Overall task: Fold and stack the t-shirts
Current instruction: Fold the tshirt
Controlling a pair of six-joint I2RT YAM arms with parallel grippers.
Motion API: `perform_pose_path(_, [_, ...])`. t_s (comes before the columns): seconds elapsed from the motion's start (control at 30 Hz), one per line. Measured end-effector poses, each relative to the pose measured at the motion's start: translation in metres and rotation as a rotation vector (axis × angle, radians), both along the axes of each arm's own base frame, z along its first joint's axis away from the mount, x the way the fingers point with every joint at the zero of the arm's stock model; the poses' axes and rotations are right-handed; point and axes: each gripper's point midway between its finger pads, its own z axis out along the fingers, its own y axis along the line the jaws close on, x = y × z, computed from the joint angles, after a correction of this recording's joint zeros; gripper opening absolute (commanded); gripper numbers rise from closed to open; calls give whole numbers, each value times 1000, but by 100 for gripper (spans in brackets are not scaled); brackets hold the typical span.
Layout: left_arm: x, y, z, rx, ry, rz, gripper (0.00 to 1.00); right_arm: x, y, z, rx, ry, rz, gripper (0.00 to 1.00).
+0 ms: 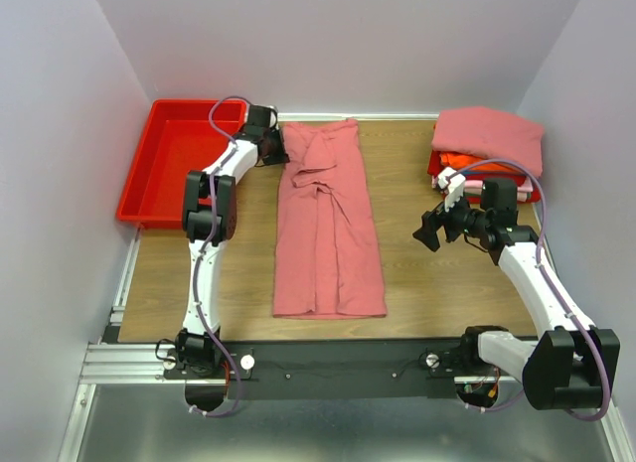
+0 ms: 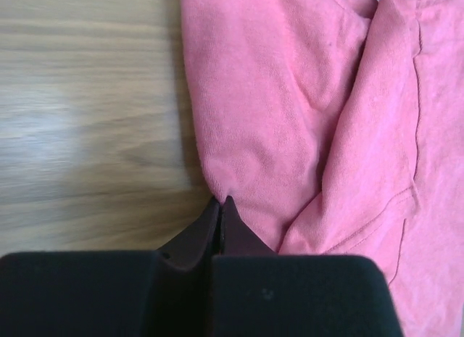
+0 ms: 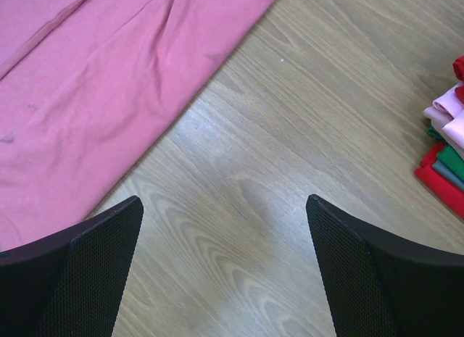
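**One shirt half-folded, the stack waiting**

The salmon-pink t-shirt (image 1: 328, 233) lies in the middle of the table (image 1: 447, 293). Its sides are already turned in, so it forms a long narrow strip running from the far edge toward the arms. Creases and bunched cloth remain at its far end. It has not yet been folded across its length or carried to the pile, so this shirt looks roughly halfway done.

At the far right corner sits the stack of folded t-shirts (image 1: 489, 144), with a pink one on top and orange, red and pale layers showing beneath. Those appear finished.

The left gripper (image 2: 221, 205) is at the strip's far left corner. Its fingers are pressed together with no gap, and the cloth's edge puckers into their tips, so it seems to pinch that corner, though little cloth is caught.

The right gripper (image 3: 223, 203) hangs over bare wood between the shirt and the stack, spread wide and holding nothing, well apart from both.

The red bin (image 1: 174, 169) stands beyond the left arm.
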Motion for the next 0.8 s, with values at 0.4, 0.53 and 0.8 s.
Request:
perform_pose_path(0.4, [3, 18, 63, 36, -97, 23, 56, -3, -1, -5, 10, 2, 25, 100])
perform_pose_path(0.53, [-24, 33, 135, 109, -216, 5, 60, -4, 0, -2, 5, -20, 46, 100])
perform_pose_path(0.8, [-113, 64, 282, 257, -590, 6, 80, -3, -7, 11, -51, -101, 41, 100])
